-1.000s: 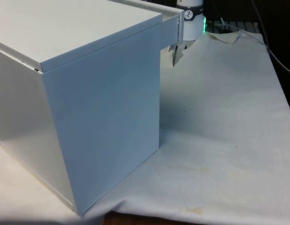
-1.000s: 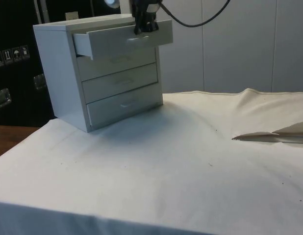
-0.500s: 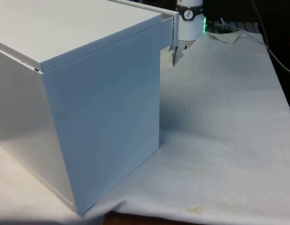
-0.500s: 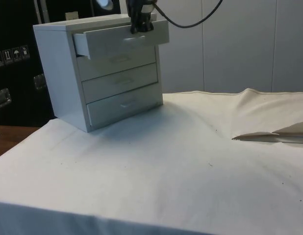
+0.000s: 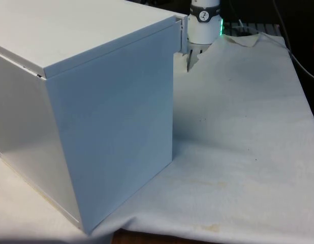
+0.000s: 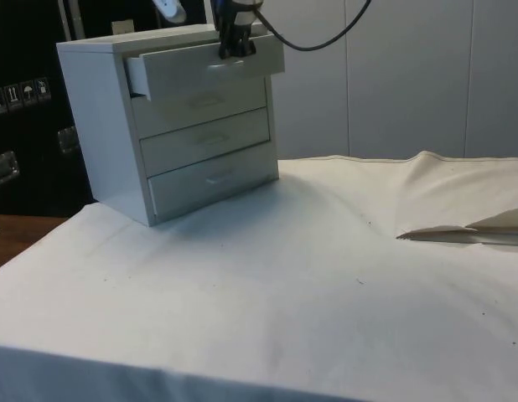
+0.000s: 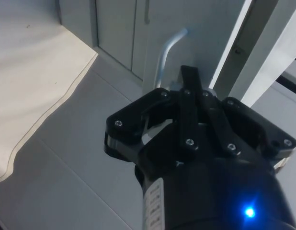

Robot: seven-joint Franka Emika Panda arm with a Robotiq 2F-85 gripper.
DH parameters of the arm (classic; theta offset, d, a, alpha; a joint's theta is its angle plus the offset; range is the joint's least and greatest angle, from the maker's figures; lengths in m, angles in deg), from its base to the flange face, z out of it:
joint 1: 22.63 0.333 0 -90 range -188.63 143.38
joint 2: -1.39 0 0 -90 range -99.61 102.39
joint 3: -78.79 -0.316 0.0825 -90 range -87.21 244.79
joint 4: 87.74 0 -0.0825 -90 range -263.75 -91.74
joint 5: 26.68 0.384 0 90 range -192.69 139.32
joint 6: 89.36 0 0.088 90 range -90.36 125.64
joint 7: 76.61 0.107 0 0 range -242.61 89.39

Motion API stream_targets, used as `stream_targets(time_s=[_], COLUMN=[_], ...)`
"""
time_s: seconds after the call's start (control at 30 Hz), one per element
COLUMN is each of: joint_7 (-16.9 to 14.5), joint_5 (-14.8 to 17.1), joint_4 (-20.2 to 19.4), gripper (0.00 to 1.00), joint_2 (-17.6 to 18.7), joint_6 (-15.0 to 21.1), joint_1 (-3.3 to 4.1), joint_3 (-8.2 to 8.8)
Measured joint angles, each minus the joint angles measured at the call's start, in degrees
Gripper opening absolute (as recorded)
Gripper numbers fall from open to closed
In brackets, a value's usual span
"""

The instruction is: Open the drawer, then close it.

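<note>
A white chest of drawers stands on the cloth with its back and side to the front view. Its top drawer sticks out a short way; a sliver of that drawer shows past the chest's corner. My black gripper is at the drawer's front, at its middle. Seen from the wrist, the gripper is shut on nothing, next to the curved metal handle, whose lower part is hidden behind the fingers. In the front view the gripper is out of sight.
The three lower drawers are shut. White cloth covers the table in front of the chest. A raised fold of cloth lies at the side view's right. Another fold sits at the table's far end.
The top drawer has slid back towards the chest with my shut gripper against its front; it sticks out less than a second ago.
</note>
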Motion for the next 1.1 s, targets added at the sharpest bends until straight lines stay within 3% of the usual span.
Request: stream_targets(time_s=[1.1], joint_7=[3.7], joint_5=[0.0], joint_4=[10.2], gripper=[0.00], joint_2=[10.1], joint_6=[0.3], joint_1=[0.00], joint_3=[1.95])
